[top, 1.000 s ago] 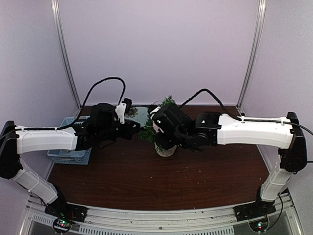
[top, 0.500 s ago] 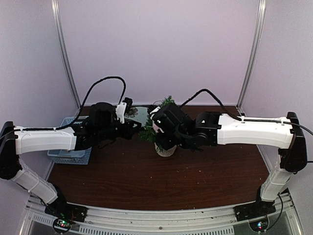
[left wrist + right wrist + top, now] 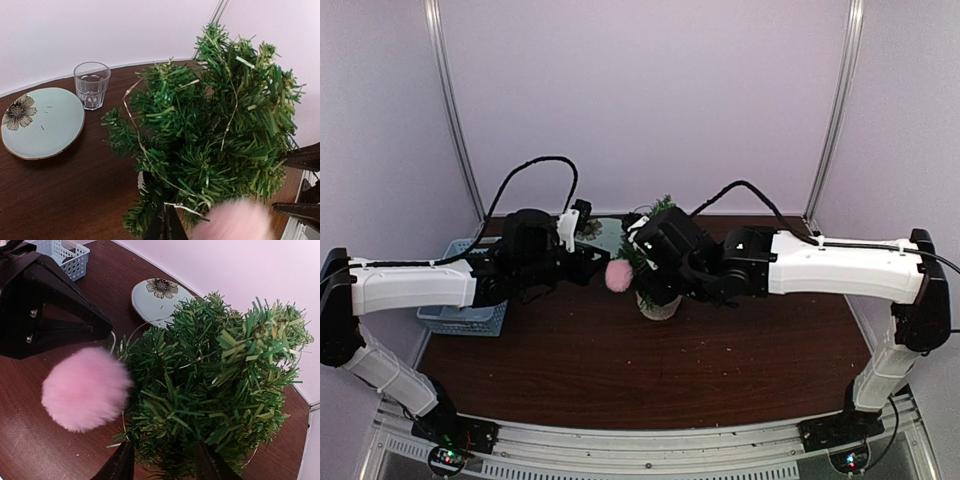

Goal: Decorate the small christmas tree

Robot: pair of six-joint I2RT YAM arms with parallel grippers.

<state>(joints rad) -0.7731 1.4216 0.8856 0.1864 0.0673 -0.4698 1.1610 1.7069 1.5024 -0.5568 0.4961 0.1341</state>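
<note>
While we see pink pompom (image 3: 85,390) beside the small christmas tree (image 3: 210,380) | left pincer (image 3: 165,224) pressed together | right pincer (image 3: 162,456) spread

You are not seeing any word, label, brand name or number that can be read in these views. The pale blue plate (image 3: 42,125) is carrying only a painted flower, no writing.

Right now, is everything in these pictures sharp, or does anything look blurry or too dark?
Left wrist view: the pink pompom at the bottom edge is smeared and out of focus, while the small christmas tree and glass cup are crisp. Right wrist view: the pompom's edges are soft; the left fingers are nearly featureless black. Top view: even, soft light, no hard shadows.
</note>
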